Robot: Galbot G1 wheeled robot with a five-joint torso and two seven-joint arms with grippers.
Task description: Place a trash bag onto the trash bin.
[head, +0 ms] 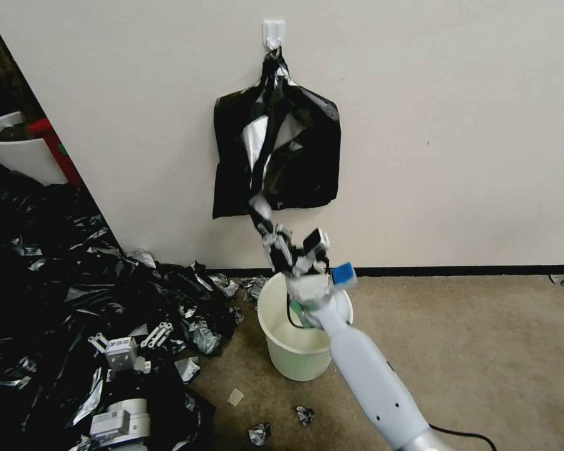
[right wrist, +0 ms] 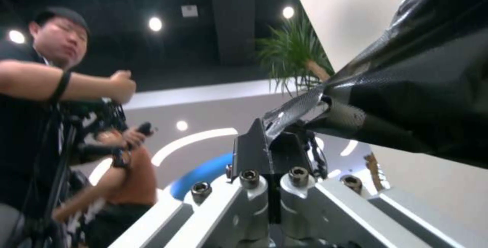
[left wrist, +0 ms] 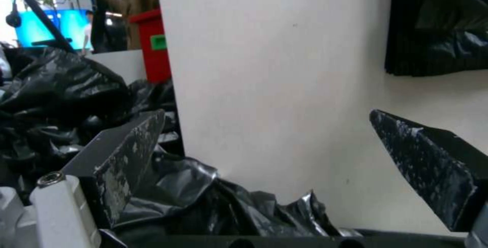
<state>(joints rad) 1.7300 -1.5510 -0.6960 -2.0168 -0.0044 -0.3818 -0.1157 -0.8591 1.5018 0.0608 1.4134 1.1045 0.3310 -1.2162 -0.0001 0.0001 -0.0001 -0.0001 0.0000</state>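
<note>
One trash bag (head: 263, 141) strand pinched in right tool (head: 261, 213), above trash bin (head: 294, 351).

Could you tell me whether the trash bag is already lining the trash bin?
No, the trash bag stretches from the wall hook down to the right pincer, above the bare trash bin.

right gripper (head: 266, 227): above the trash bin's far rim, clamped on the trash bag.
trash bag (head: 264, 147): runs up from the gripper to the wall hook (head: 274, 32).
bag stack (head: 307, 153): on the wall, behind and above the gripper.
trash bin (head: 294, 351): on the floor, below the gripper.
bag heap (head: 56, 282): left of the gripper.
left gripper (head: 128, 341): above the heap, fingers apart.
</note>
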